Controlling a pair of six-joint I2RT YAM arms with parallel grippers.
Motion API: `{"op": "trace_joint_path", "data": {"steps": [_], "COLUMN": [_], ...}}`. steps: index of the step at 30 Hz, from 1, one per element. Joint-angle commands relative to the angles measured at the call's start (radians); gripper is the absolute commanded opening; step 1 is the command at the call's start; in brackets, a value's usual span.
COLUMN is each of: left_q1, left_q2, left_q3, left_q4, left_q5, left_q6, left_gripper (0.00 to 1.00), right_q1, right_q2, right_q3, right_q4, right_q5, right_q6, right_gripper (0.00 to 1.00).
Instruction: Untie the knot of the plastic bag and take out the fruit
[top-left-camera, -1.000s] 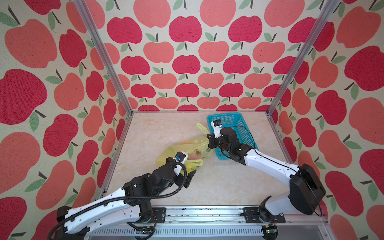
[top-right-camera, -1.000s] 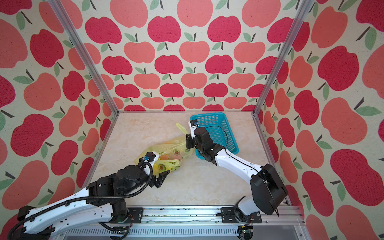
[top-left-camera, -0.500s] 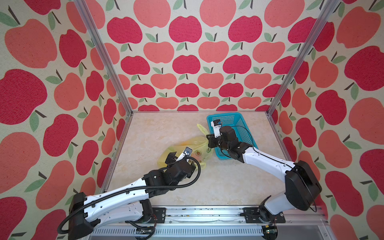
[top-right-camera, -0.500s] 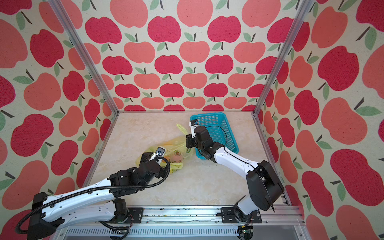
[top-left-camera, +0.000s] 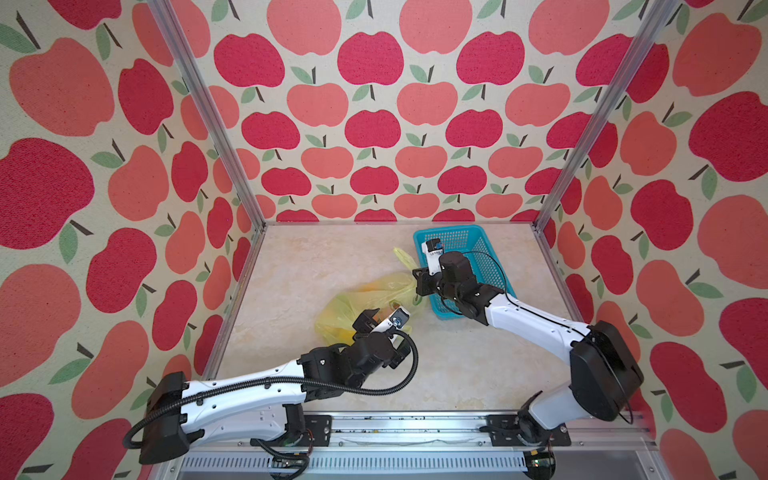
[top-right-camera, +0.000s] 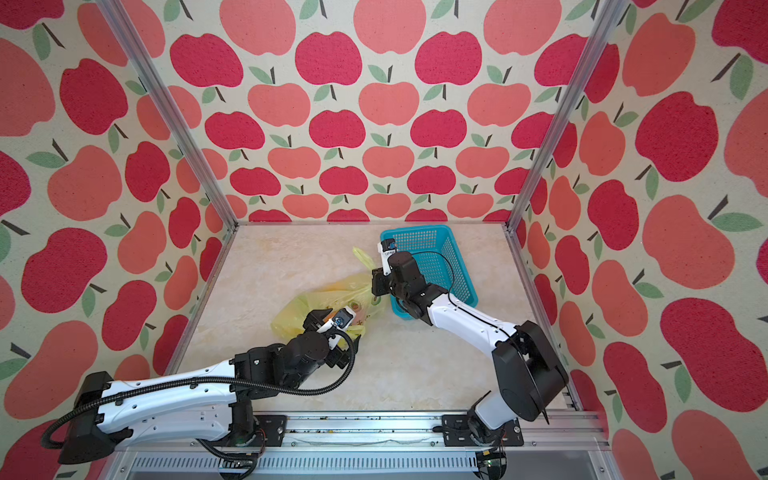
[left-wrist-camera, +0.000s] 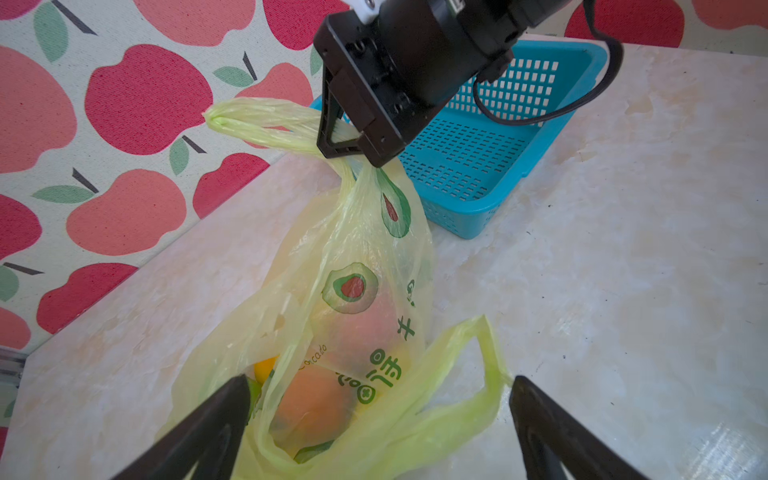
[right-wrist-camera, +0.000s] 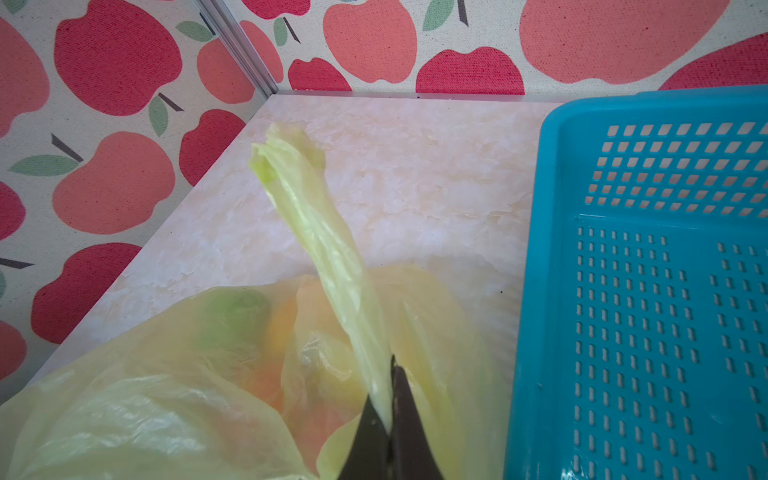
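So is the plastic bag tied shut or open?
Open. The bag is untied: the right gripper pinches one handle, the other handle lies loose on the table, and fruit shows inside.

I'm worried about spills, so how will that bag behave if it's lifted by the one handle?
Likely floppy: the bag sags in creases below the handle pinched in the right fingers. Probably bottom-heavy, since fruit bulges at its low end. Its mouth looks open, so fruit might roll out.
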Motion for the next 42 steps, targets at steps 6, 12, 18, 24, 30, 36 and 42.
{"op": "trace_joint_path", "data": {"steps": [6,12,18,24,30,36,42], "left_q1": [-0.003,-0.027,-0.058,-0.036,0.029,0.144,0.225], "left_q2": [0.145,0.172,0.078,0.032,0.176,0.259,0.145], "left_q3": [-0.023,-0.009,-0.045,-0.097,-0.046,0.082,0.215], "left_q4": [0.1,0.106,0.136,0.188,0.151,0.066,0.012], "left_q5": [-0.052,-0.04,0.005,-0.073,-0.217,-0.258,-0.129], "left_q6": [0.087,0.102,0.129,0.141,0.107,0.043,-0.01], "left_gripper": [0.99,0.99,0.99,0.99,0.99,0.77,0.13], "right_q1": [-0.014,-0.02,-0.053,-0.066,-0.065,-0.066,-0.066], "right_q2": [0.009,0.014,0.047,0.057,0.046,0.026,0.017], "right_q3": [0.038,0.043,0.058,0.06,0.054,0.032,0.017], "right_q4": [-0.003,-0.003,-0.001,0.007,0.009,0.03,0.049], "right_q5": [-0.023,-0.022,-0.052,-0.081,-0.09,-0.119,-0.132], "right_q6": [0.005,0.0,0.013,0.023,0.027,0.042,0.052], "right_gripper": [0.0,0.0,0.0,0.0,0.0,0.0,0.0]}}
